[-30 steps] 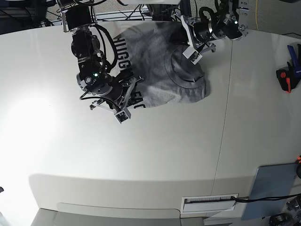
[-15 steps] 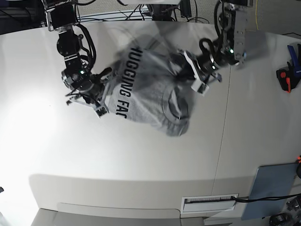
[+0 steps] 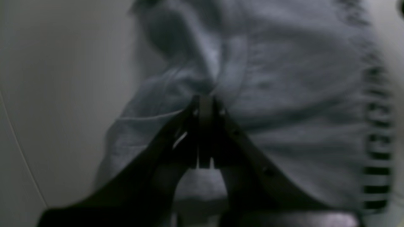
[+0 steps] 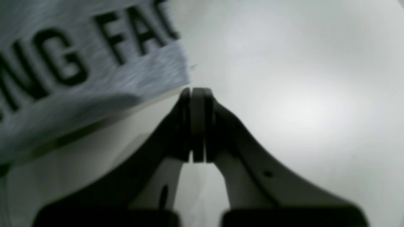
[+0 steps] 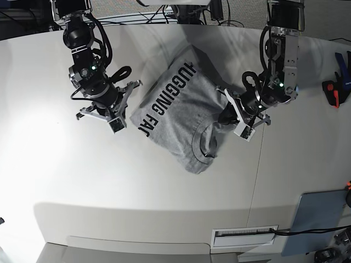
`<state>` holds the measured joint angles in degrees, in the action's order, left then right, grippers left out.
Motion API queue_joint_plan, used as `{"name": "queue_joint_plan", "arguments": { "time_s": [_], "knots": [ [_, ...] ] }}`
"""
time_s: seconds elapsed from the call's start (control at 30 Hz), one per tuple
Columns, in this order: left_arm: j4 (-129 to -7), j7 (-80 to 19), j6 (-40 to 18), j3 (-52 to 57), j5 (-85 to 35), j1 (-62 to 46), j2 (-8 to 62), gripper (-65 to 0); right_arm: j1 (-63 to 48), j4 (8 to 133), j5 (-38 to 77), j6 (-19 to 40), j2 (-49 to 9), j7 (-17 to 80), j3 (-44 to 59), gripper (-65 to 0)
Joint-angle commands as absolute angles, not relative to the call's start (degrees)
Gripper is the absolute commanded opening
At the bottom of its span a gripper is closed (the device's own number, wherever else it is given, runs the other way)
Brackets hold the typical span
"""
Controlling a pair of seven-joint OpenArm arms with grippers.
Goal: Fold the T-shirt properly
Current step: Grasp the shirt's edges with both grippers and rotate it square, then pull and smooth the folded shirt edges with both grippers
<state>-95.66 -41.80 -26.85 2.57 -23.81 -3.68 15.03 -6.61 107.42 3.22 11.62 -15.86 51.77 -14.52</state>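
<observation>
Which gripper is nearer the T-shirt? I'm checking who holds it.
Left. The left gripper is shut on the T-shirt; the right gripper is shut beside its lettered edge, apart.

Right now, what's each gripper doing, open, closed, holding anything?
Left gripper: closed, pinching a bunch of the T-shirt.
Right gripper: closed, empty, beside the shirt's lettered edge.

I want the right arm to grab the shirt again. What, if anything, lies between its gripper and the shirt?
Nothing visible. The right gripper, shut and empty, sits just off the T-shirt edge by the lettering, with only bare table between. The left gripper is clamped on the opposite side.
</observation>
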Motion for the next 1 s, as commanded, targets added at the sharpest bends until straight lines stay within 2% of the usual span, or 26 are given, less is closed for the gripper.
{"name": "queue_joint_plan", "arguments": {
  "time_s": [0.0, 0.23, 0.43, 0.57, 0.7, 0.97],
  "knots": [
    [-98.3, -41.1, -26.7, 2.8, -25.5, -3.7, 16.3, -65.0, -5.2, 108.2, 3.2, 11.2, -16.2, 49.7, -14.1, -65.0],
    [-103.0, -41.6, -18.9, 3.3, -25.6, -11.9, 17.2, -65.0, 0.9, 99.4, 2.8, 10.9, -14.5, 47.9, -14.1, -65.0],
    [-103.0, -38.6, -15.7, 3.3, -21.2, -17.3, 15.2, -65.0, 5.9, 93.2, 3.5, 11.4, -12.0, 47.7, -14.2, -65.0],
    [-102.9, -37.5, -12.4, 3.3, -16.5, -17.1, 13.9, -65.0, 6.3, 91.4, 7.3, 15.9, -11.0, 49.5, -14.3, -65.0],
    [-102.3, -34.4, -10.3, 3.3, -14.3, -16.9, 13.4, -65.0, 5.5, 91.5, 8.6, 16.5, -11.0, 54.0, -14.2, -65.0],
    [-93.0, -32.7, -10.0, 3.2, -11.1, -13.3, 13.3, -65.0, -0.4, 96.5, 8.5, 18.5, -11.1, 54.2, -14.2, -65.0]
  ]
}}
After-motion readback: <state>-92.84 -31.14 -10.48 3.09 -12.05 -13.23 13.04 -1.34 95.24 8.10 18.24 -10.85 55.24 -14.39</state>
